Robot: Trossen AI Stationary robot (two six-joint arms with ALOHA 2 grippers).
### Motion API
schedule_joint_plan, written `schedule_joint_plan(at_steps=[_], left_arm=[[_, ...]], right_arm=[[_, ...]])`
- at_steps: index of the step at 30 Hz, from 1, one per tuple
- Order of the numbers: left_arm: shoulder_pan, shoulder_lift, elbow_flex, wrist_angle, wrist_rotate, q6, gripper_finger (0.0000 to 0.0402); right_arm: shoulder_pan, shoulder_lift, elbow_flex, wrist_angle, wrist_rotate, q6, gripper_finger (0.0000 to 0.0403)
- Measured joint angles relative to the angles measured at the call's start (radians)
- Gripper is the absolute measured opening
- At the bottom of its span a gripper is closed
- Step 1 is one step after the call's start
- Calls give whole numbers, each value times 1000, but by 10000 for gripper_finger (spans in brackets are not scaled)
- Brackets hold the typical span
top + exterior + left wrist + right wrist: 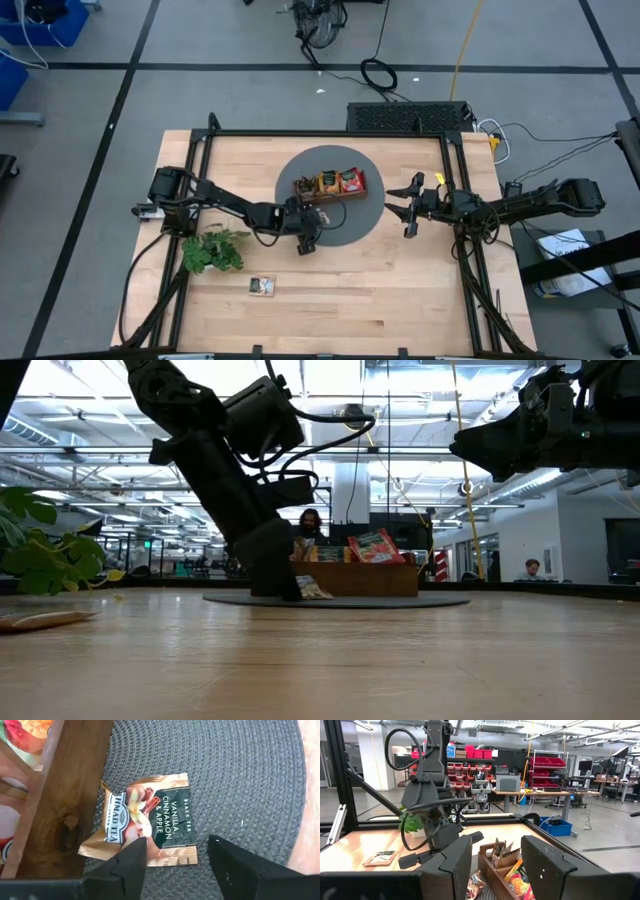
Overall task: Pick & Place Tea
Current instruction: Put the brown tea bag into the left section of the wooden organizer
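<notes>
My left gripper (175,857) hangs with jaws apart over the vanilla sachet (145,822) beside the tray (60,805); I should straddle its free edge squarely before closing.

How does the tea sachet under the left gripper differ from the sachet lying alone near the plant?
The sachet under the left gripper lies on the grey round mat, against the wooden tray; the lone sachet lies on bare table, apart from everything. The left gripper hangs open over the first; no gripper is near the second. Both lie flat, outside the tray.
</notes>
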State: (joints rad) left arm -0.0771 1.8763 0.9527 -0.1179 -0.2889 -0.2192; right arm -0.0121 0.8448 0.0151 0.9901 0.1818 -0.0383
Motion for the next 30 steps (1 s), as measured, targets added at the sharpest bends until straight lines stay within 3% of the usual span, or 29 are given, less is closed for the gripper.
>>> schedule_joint_plan(at_steps=[3,9,11,19,22,27,30], left_arm=[[-4,0,0,-10,1,-9,173],[-10,0,-1,-11,35,-21,40],[-10,0,-2,-11,38,-34,12],[-45,-6,10,-12,-29,-27,3],[-63,-19,58,-95,-63,2,2],[-72,-23,172,-232,-204,46,1],[-70,-24,234,-292,-204,128,1]], right_arm=[[0,0,0,0,0,0,155],[0,0,0,0,0,0,155],[0,0,0,0,0,0,155],[0,0,0,0,0,0,155],[0,0,0,0,0,0,155],[0,0,0,0,0,0,155],[0,0,0,0,0,0,155]])
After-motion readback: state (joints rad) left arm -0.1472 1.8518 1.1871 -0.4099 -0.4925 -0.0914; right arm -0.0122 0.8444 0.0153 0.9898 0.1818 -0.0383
